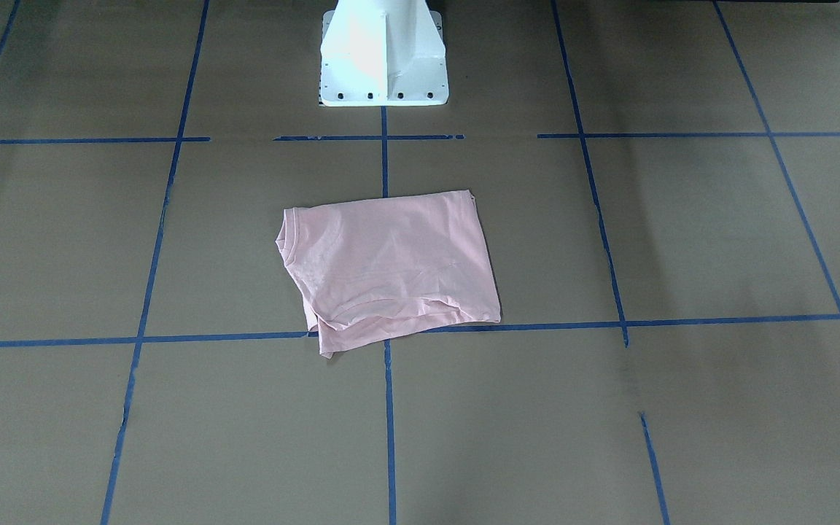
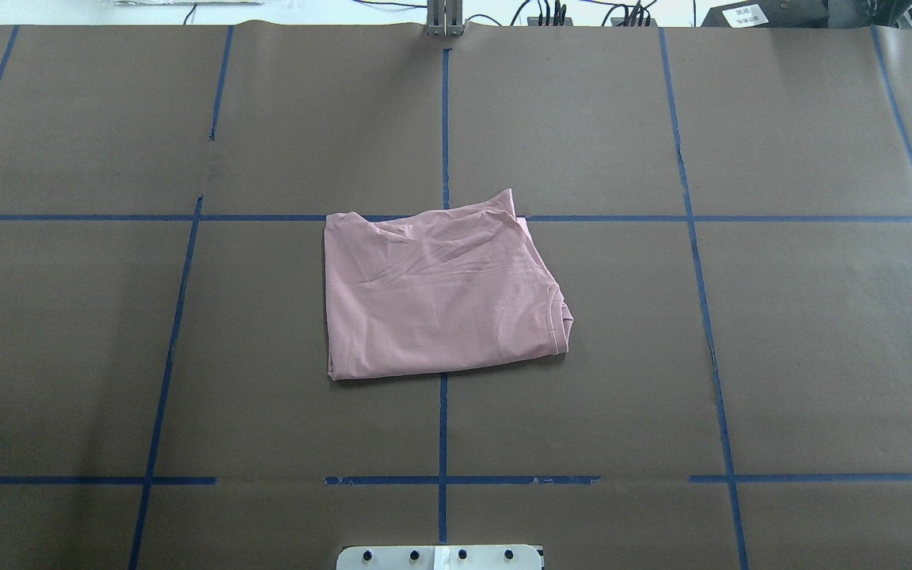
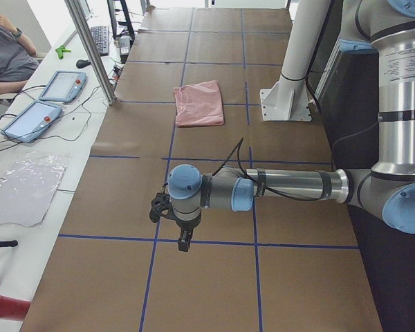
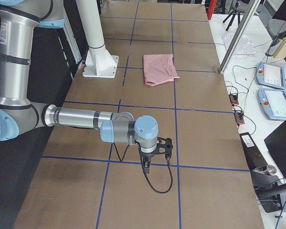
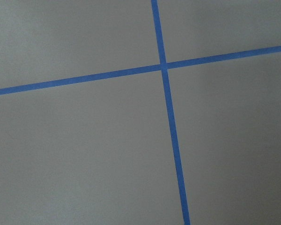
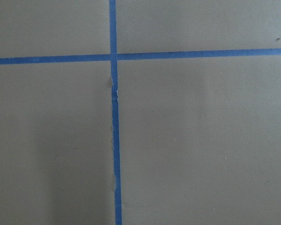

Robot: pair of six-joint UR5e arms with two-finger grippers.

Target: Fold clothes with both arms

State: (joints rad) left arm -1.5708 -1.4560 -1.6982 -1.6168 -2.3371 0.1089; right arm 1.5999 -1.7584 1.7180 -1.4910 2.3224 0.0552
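The clothes are one pale pink T-shirt (image 1: 391, 262) lying folded into a rough rectangle at the table's middle, in front of the pedestal; it also shows as the shirt (image 2: 440, 293), (image 3: 199, 104), (image 4: 159, 69). Both arms are far from it, out at the table's ends. The left arm's gripper (image 3: 185, 242) points down over a blue tape line, and so does the right arm's gripper (image 4: 146, 167). I cannot tell whether either is open or shut. Neither holds anything I can see. Both wrist views show only brown paper and crossing tape.
The white pedestal (image 1: 383, 58) stands behind the shirt. Blue tape lines (image 2: 444, 127) grid the brown paper. Past the table's far edge are two tablets (image 3: 45, 104), a plastic sheet (image 3: 24, 187), a metal post (image 3: 90, 48), cables and a seated person (image 3: 3, 55).
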